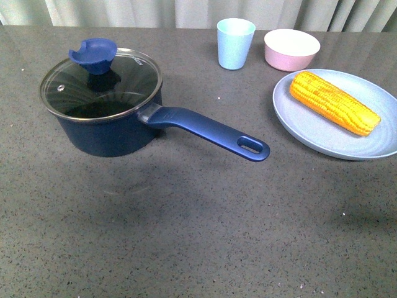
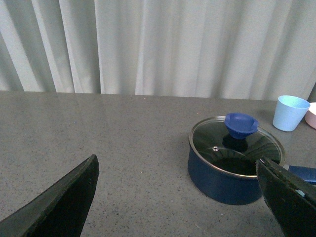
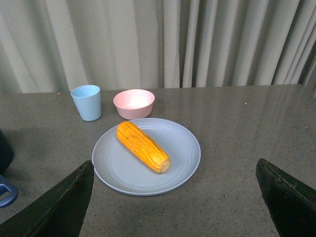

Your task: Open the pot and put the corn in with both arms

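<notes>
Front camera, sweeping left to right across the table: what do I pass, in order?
pot → cup → bowl → corn, which lies on the plate

The pot stands on the table in the upper left of the front view, with the lid seated on it and the knob on top of the lid. Its handle runs right and slightly downward, ending near the frame's middle. The plate lies at the right edge, apart from the handle's end. The corn lies on the plate, slanting from upper left to lower right. Behind the plate, near the top of the frame, the cup stands just left of the bowl. A curtain hangs behind the table along the top edge.
</notes>
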{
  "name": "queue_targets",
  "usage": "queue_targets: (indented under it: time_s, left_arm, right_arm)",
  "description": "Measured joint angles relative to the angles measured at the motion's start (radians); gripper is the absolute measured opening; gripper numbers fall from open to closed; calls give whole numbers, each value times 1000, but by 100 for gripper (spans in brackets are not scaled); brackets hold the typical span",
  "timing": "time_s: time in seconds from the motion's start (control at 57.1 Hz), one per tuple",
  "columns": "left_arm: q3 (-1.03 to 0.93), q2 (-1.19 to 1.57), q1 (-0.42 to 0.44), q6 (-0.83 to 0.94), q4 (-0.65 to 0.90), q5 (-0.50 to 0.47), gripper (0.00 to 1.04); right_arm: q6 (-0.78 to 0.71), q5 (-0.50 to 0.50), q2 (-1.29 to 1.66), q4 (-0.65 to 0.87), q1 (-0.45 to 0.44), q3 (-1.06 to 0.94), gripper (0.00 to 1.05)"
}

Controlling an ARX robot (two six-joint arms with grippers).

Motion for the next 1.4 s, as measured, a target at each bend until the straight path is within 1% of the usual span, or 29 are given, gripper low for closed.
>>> queue_targets:
  time_s: [0.736,0.789,0.806,0.824,0.859,0.911,0.982,1.017,1.052,1.262,1.402]
  left_arm:
    - [1,2,0,-3,-2,-1,96]
    - [58,73,-21,-61,-156,-30,96]
    - [103,149,-37,-100,-242,-50,96]
    - [134,215,-50,-125,-288,-63,96]
    - [160,310,-75,-154,-292,-75,96]
    - [176,393,-100,-172,-257,-82,96]
    - [198,507,-130,-179,-171,-96,96]
    - [209,564,-142,-179,-121,-100,96]
    - [232,668,-154,-179,-22,-99,96]
    - [339,1069,-175,-165,301,-93,96]
    - [440,1324,-204,-162,444,-77,96]
  right_arm:
    - [0,0,0,0,0,0,96]
    - [0,0,0,0,0,0,96]
    - [0,0,0,0,0,0,96]
    - [0,0,0,0,0,0,96]
    - [0,0,0,0,0,0,96]
    - [0,0,0,0,0,0,96]
    - [0,0,0,0,0,0,96]
    - [0,0,0,0,0,0,96]
    - [0,0,0,0,0,0,96]
    - [0,0,0,0,0,0,96]
    - [0,0,0,0,0,0,96]
